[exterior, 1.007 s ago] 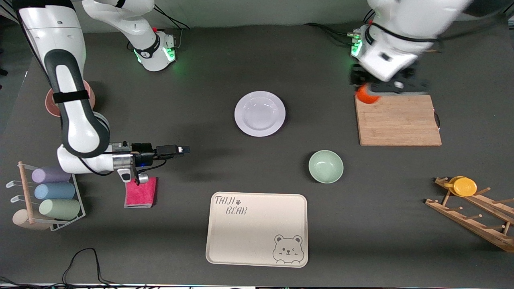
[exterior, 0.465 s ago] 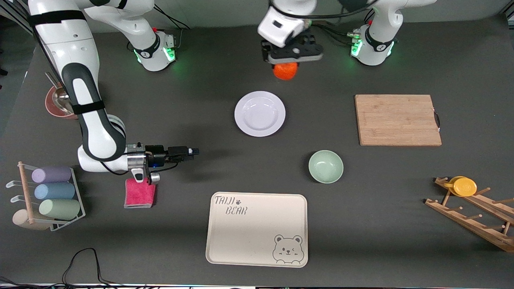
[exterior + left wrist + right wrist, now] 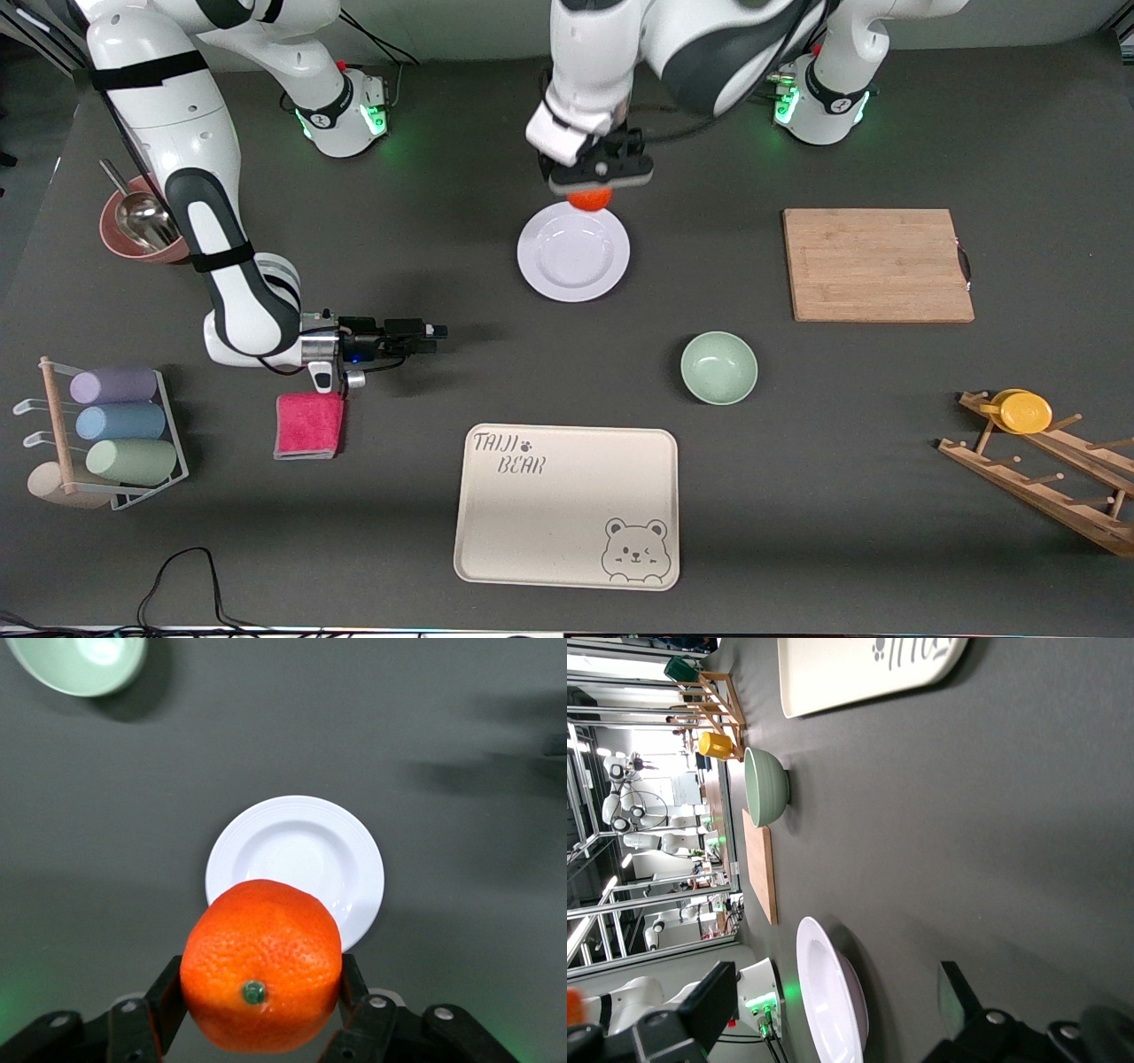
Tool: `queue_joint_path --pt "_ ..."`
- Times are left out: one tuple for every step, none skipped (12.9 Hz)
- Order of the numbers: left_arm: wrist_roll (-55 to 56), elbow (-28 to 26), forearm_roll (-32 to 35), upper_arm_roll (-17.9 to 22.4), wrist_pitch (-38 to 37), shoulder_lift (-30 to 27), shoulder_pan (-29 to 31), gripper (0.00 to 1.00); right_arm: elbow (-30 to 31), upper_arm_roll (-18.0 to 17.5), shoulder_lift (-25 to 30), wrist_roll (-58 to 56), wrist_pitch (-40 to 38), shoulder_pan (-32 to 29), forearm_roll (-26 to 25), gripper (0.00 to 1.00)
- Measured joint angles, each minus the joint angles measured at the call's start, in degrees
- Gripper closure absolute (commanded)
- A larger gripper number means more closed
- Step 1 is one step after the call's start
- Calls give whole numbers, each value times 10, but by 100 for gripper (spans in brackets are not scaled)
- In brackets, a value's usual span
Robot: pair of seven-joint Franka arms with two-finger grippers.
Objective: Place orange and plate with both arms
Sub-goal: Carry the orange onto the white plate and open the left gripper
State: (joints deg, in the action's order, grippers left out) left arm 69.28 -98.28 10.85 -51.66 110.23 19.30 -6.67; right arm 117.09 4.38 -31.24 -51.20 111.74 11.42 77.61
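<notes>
**Entry: orange carried over plate rim, second arm low beside the cloth**

Item 1. Small round bright-orange fruit, the orange: clamped between the fingers of the left gripper, hanging in the air over the rim of the plate on the side toward the robot bases.

Item 2. Round glossy white shallow plate: flat on the dark table, mid-table, bare inside.

Item 3. Right gripper: jaws spread wide, holding nothing, lying level and low over the table between the folded pink cloth and the plate, pointing toward the plate.

Item 4. Pale green bowl, beige rectangular bear tray, wooden cutting board: all well apart from the plate.

Risks, as judged:
- Fruit sits over the rim, not the centre; let go here, it may strike the sloped edge and roll off across the table.
- A drop from height may bounce a round fruit out of so shallow a dish.
- If the right gripper shoves the plate's rim while the fruit comes down, the plate may slide out from under it
</notes>
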Motion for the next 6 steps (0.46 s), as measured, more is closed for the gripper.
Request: queue_joint_path --pt "13 -21 17 1 32 22 -5 72 15 0 12 -2 18 8 8 0" --pt "27 -43 31 2 61 36 -12 72 32 0 26 -2 35 16 17 0" --pt "41 -66 47 2 85 46 -18 72 50 0 42 -2 46 24 24 0" --pt "59 -86 66 2 104 54 -24 72 68 0 57 -2 53 28 28 0" --pt "80 -101 90 3 118 63 -30 72 87 0 71 -3 54 30 40 0" --pt "101 -110 118 3 127 75 -33 72 108 0 83 -10 54 30 66 0"
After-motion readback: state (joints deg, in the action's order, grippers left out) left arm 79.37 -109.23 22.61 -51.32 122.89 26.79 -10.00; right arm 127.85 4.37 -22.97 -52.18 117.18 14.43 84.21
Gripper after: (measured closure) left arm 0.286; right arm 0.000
